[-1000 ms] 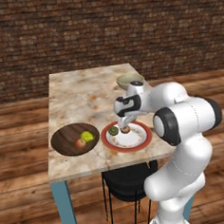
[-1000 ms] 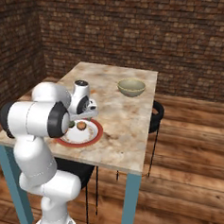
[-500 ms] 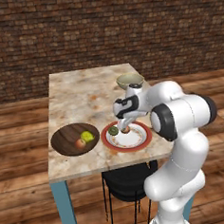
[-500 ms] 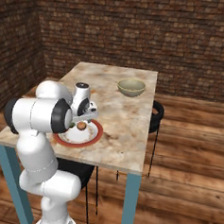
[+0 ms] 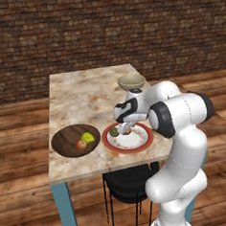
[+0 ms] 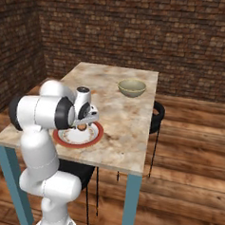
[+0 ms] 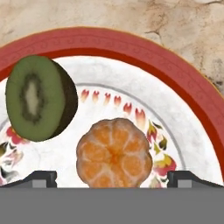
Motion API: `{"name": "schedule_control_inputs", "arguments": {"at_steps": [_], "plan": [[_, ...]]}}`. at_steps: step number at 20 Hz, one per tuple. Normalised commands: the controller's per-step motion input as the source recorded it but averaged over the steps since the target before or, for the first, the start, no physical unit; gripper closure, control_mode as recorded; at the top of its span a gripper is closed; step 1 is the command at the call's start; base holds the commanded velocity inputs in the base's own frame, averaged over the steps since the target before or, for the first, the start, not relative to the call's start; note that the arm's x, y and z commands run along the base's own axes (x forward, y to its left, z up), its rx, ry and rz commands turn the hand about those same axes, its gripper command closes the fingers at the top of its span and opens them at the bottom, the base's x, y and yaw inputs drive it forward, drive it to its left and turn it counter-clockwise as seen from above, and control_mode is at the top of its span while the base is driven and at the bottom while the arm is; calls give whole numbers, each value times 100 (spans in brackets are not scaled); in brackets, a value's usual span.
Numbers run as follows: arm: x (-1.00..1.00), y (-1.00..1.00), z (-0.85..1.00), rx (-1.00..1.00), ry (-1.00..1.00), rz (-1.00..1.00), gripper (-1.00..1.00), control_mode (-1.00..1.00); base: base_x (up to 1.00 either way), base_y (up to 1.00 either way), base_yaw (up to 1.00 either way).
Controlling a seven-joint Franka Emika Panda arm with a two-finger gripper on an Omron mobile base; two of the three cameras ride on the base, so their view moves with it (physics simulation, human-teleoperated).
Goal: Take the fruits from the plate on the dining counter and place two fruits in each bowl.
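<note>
White arm bends low over the plate [image 5: 142, 142], jaws apart astride the orange fruit [image 7: 114, 153].

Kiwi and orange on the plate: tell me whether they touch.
Apart. The hand view shows a strip of white plate between the kiwi and the orange.

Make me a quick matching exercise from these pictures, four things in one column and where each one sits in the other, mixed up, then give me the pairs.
Things:
1. kiwi half
2. red apple
3. peeled orange
4. pale bowl

Places:
A. in the dark wooden bowl
B. at the far end of the counter, nothing in it
C. on the plate, between the open jaws
D. on the plate, beside the orange

Pairs: 1-D, 2-A, 3-C, 4-B
</note>
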Motion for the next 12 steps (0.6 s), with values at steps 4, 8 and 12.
{"name": "schedule_control_inputs", "arguments": {"at_steps": [4,8,12], "plan": [[15,0,-7,0,0,1,-100,-100,0,0,0],[5,3,-15,0,1,0,-100,-100,0,0,0],[0,5,-23,0,1,0,-100,-100,0,0,0]]}}
